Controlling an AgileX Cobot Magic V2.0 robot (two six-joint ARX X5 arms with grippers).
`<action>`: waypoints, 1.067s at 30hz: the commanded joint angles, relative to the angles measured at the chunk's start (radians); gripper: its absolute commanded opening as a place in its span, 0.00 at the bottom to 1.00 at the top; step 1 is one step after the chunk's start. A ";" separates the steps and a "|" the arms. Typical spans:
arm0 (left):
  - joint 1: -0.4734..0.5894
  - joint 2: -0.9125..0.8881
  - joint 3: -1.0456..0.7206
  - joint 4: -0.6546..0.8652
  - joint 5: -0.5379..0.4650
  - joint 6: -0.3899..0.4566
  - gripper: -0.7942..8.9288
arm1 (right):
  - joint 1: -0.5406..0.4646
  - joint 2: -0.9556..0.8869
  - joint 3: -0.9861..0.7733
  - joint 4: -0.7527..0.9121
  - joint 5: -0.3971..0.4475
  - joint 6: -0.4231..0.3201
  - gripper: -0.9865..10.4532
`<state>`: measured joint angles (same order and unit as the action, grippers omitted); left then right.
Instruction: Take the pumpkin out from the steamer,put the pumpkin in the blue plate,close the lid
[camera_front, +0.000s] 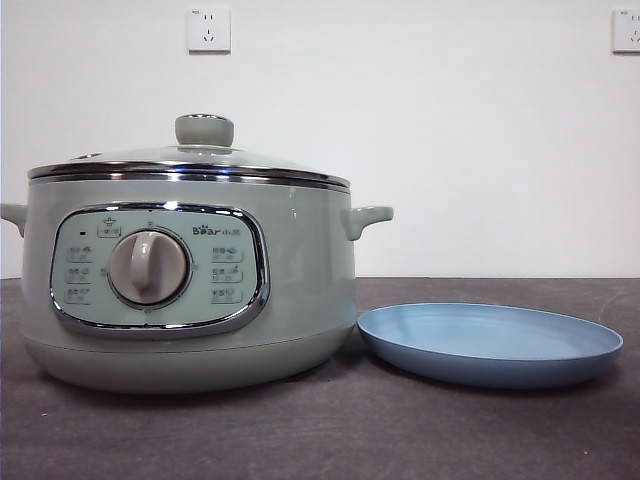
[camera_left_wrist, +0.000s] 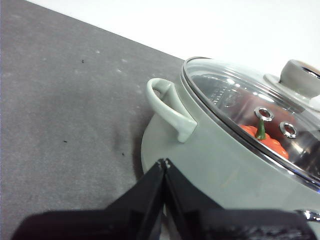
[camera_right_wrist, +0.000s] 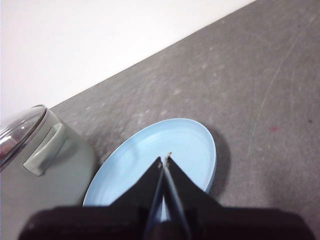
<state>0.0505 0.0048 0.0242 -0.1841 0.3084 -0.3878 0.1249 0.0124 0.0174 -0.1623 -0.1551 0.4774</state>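
Short of the steamer's side handle (camera_left_wrist: 167, 107) I have the left claw (camera_left_wrist: 164, 162) with jaws pressed together, gripping nothing. Just past it the lid (camera_left_wrist: 240, 90) sits shut on the steamer (camera_front: 190, 290), and through the glass I see the pumpkin (camera_left_wrist: 265, 140) inside, so nothing is out yet. Short of the blue plate (camera_right_wrist: 155, 160) hangs the right claw (camera_right_wrist: 165, 159), likewise closed and empty, probably waiting there because the plate is the drop spot. On the desk (camera_front: 400, 430) the plate lies just beside the pot, which I judge keeps the carry short.
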 joint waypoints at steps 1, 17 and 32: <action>0.003 -0.003 -0.016 0.007 0.021 -0.040 0.08 | 0.001 0.011 -0.008 -0.012 -0.004 0.029 0.07; 0.003 0.001 0.129 -0.110 0.071 -0.037 0.07 | 0.001 0.100 0.159 -0.135 -0.003 0.019 0.07; 0.003 0.241 0.333 -0.163 0.081 0.061 0.07 | 0.001 0.324 0.444 -0.193 -0.003 -0.083 0.07</action>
<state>0.0505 0.2356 0.3477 -0.3500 0.3824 -0.3824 0.1249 0.3313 0.4450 -0.3569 -0.1577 0.4271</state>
